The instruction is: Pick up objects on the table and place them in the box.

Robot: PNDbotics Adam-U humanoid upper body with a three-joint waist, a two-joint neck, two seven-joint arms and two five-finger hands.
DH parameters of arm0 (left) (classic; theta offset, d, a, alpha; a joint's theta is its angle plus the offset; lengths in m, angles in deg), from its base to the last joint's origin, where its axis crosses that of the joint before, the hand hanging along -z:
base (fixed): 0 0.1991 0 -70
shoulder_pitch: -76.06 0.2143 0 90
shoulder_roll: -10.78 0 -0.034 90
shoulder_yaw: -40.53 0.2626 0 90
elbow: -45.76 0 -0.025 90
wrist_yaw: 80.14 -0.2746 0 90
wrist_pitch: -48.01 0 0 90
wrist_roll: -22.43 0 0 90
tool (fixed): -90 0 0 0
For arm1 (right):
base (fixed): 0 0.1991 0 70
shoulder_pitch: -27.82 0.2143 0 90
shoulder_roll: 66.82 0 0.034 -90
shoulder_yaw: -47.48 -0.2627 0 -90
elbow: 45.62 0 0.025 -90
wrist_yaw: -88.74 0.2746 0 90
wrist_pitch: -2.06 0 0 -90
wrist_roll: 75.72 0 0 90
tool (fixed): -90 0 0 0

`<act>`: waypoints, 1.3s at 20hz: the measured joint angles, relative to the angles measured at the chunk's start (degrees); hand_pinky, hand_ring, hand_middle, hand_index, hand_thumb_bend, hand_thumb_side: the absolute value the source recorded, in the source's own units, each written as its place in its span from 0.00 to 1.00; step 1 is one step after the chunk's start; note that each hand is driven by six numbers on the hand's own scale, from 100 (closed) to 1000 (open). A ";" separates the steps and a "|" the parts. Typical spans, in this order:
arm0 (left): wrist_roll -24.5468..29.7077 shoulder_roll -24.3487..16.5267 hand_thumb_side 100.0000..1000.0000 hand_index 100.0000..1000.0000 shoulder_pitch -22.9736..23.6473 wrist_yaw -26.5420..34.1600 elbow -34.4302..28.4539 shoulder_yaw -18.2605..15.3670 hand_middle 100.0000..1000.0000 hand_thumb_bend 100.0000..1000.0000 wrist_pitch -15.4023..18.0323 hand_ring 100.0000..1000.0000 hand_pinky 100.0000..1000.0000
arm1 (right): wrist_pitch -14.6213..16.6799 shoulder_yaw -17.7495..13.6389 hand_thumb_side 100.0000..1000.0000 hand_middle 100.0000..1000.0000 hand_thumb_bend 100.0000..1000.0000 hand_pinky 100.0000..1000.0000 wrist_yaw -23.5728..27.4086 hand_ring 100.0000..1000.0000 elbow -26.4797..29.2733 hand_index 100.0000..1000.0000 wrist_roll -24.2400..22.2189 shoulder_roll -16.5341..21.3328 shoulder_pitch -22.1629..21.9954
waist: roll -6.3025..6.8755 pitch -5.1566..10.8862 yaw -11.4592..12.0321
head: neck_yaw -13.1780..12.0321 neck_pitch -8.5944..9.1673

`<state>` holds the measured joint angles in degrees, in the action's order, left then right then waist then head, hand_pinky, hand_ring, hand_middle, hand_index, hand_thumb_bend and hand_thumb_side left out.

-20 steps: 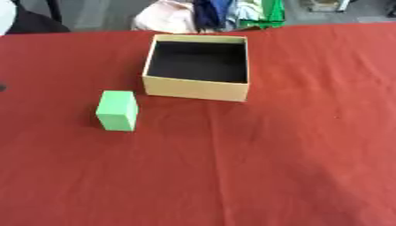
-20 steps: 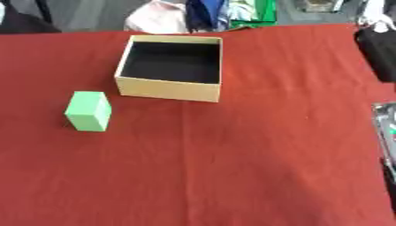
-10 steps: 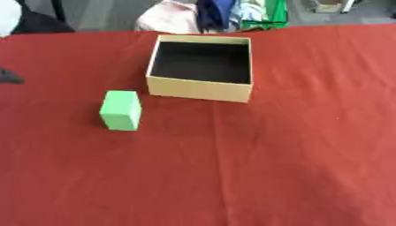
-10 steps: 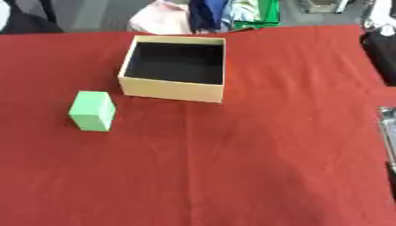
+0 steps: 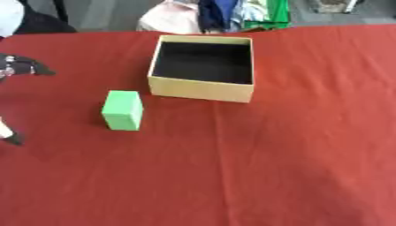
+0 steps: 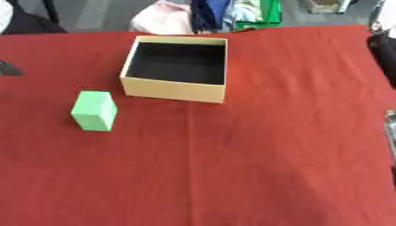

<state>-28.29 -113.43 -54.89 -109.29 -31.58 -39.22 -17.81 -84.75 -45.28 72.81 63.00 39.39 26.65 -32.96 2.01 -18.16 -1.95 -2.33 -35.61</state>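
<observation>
A green block (image 5: 122, 110) stands on the red tablecloth, left of centre. Behind it and to the right sits an open tan cardboard box (image 5: 203, 92) with a dark, empty inside. My left hand (image 5: 21, 65) enters at the left edge, level with the box and apart from the block. Its dark fingers are spread, and one fingertip (image 5: 11, 139) shows lower down; nothing is between them. A thin grey sliver (image 6: 390, 130) at the right edge of the right eye view may be my right hand.
The red cloth (image 5: 255, 167) covers the whole table. Clothes and bags (image 5: 216, 15) lie beyond the far edge. A dark shape (image 6: 383, 48) stands past the right edge.
My left hand has come further in from the left edge, with a lower fingertip now showing. The block and box have not moved; the picture has shifted slightly.
</observation>
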 measured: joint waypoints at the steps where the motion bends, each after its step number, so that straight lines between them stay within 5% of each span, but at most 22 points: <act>1: 0.50 0.95 0.41 1.00 -0.75 0.53 0.00 0.00 0.89 0.75 -0.50 0.89 0.84 | 0.00 0.00 0.35 0.62 0.00 0.62 0.06 0.59 0.00 0.79 0.00 -0.01 0.00 | 0.00 0.04 0.00 | 0.00 0.00; 11: 4.95 8.13 0.43 1.00 -6.79 3.97 0.53 -0.08 0.88 0.65 -4.94 0.88 0.85 | 0.00 0.02 0.35 0.62 0.00 0.62 0.40 0.59 0.00 0.79 -0.02 -0.02 -0.10 | 0.31 0.07 -0.11 | -0.02 0.00; 23: 5.84 12.95 0.46 1.00 -9.64 2.01 4.50 1.90 0.88 0.71 -5.84 0.88 0.85 | 0.00 0.29 0.36 0.62 0.00 0.62 0.48 0.59 0.01 0.79 -0.02 -0.03 -0.55 | 0.67 0.13 -0.67 | -0.48 -0.01; 26: 5.87 13.44 0.40 1.00 -9.97 0.77 5.44 2.56 0.87 0.69 -5.87 0.87 0.85 | 0.00 0.30 0.36 0.62 0.00 0.62 0.55 0.59 0.01 0.79 -0.02 -0.03 -0.56 | 0.76 0.14 -0.74 | -0.52 -0.02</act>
<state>-22.43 -99.99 -64.86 -108.51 -26.14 -36.66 -23.67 -84.75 -44.98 73.36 63.01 39.37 26.62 -33.52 2.77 -18.03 -2.69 -2.85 -35.63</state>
